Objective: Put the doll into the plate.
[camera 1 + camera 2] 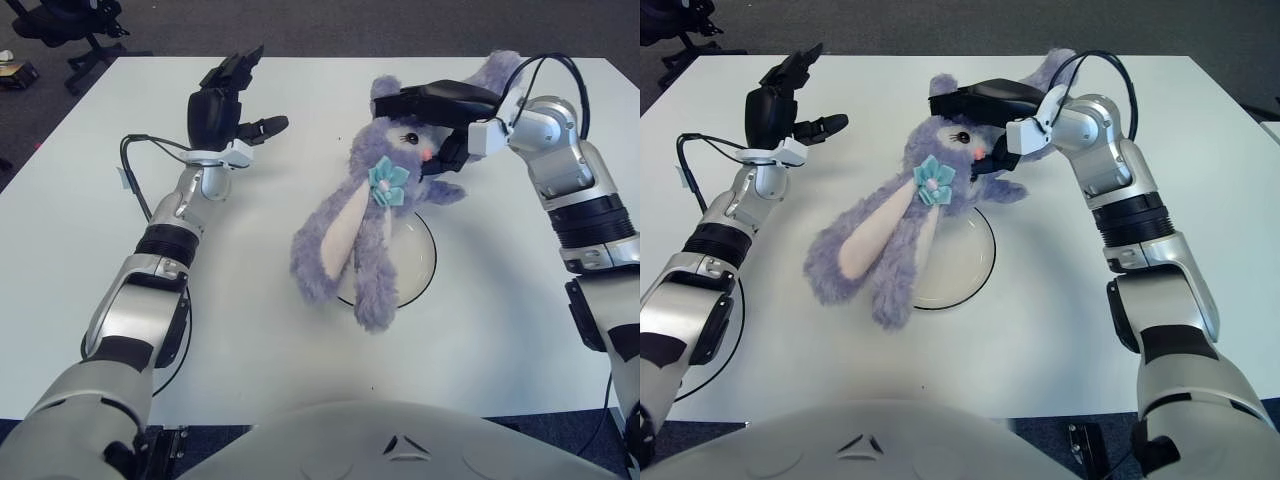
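Gripping the head of a purple plush rabbit [375,200], the right hand [440,120] has its black fingers [430,97] closed over the top of the toy's head, with the thumb side below near the pink nose. The doll hangs tilted from that grasp, head up toward the far right, its long ears and limbs trailing down toward the near left. A turquoise fabric flower [388,180] sits on its head at the base of the ears. One pale-lined ear [335,235] droops over the left rim of the plate [425,265], and the lower end of the toy hangs in the air above the plate's near-left edge and the white table [500,340] beyond it.

The left hand [222,100] is raised above the far left part of the table, well apart from the doll, fingers spread and holding nothing, thumb pointing toward the toy.

Counted: one plush rabbit, one round white plate with a dark rim, two hands. Beyond the table's far left corner stands a black office chair [60,25] on the dark floor.
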You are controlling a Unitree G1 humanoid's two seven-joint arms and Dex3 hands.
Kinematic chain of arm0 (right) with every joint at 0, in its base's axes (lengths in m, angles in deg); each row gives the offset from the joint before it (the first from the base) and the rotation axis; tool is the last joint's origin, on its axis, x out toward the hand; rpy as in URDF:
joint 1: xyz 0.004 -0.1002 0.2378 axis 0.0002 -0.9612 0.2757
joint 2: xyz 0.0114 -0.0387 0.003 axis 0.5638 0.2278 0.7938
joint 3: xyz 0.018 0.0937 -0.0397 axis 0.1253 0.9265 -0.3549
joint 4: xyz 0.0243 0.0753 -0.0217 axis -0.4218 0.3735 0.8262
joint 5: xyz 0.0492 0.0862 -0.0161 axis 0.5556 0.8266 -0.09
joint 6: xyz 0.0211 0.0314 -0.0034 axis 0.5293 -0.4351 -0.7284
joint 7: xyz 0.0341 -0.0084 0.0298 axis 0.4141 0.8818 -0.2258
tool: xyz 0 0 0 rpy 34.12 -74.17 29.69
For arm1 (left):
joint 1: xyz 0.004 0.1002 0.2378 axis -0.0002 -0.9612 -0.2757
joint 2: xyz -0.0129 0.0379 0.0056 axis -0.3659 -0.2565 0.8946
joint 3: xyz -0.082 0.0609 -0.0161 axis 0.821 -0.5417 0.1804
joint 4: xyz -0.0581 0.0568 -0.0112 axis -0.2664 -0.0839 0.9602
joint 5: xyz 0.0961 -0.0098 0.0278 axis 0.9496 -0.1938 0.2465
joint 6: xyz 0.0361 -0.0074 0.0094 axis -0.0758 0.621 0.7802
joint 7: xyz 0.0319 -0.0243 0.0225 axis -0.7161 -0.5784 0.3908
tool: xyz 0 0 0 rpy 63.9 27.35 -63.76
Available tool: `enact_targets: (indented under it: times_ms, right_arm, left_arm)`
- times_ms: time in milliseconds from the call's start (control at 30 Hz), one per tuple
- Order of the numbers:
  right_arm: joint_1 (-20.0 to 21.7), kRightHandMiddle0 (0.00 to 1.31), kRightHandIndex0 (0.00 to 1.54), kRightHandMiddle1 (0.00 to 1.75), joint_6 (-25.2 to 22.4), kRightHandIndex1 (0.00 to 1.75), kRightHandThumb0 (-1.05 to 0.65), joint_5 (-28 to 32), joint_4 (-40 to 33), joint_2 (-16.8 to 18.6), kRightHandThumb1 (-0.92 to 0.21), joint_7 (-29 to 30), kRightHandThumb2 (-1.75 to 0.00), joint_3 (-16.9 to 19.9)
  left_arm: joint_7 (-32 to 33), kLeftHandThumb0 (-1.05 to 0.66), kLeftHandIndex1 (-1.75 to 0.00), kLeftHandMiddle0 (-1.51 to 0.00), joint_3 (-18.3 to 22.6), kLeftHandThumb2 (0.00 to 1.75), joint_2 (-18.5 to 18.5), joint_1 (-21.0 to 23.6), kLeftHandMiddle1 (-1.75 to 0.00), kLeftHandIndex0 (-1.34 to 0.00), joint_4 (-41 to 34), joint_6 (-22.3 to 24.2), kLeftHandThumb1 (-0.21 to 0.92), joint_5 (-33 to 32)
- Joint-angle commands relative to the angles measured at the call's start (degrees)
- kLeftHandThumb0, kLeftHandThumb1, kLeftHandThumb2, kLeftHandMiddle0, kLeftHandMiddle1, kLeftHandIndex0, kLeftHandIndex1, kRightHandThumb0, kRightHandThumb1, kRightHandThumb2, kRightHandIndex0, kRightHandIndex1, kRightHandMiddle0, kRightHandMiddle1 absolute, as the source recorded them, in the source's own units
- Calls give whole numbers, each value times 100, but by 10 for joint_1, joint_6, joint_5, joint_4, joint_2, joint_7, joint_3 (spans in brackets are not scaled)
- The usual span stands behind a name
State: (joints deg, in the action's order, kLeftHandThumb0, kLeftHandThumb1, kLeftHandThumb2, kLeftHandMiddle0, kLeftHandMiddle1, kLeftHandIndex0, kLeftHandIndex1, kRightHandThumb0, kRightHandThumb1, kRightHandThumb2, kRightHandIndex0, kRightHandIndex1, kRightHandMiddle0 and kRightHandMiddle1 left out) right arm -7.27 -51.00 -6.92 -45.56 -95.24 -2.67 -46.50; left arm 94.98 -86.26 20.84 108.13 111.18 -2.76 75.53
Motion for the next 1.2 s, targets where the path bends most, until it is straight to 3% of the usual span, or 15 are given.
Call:
enact_targets:
  times_ms: [0,300,433,867,1167]
  right_arm:
    - [13,43,67,175,-5,160,0,18,-9,6,-30,-14,-129,-4]
    - [-2,44,65,175,-17,161,0,17,-71,5,-30,-34,-129,-7]
    - [0,46,66,175,-9,161,0,73,-87,-6,-28,-89,-131,-14]
    - [15,49,70,175,-51,156,0,168,-87,-7,-26,-212,-133,-20]
    - [27,48,70,175,-9,155,0,208,-61,7,-26,-267,-132,-22]
  left_arm:
    - [-7,-34,-19,-58,7,24,-3,-4,-3,-51,-2,5,92,-9]
    - [-9,-33,-21,-59,7,23,-1,-2,-3,-51,-2,8,92,-11]
    - [-10,-32,-21,-59,7,22,2,-2,-3,-51,-1,11,92,-14]
    - [-17,-31,-23,-58,8,20,4,-2,-3,-51,-1,16,92,-22]
    - [-23,-29,-25,-59,9,18,4,-1,-2,-51,-1,18,92,-25]
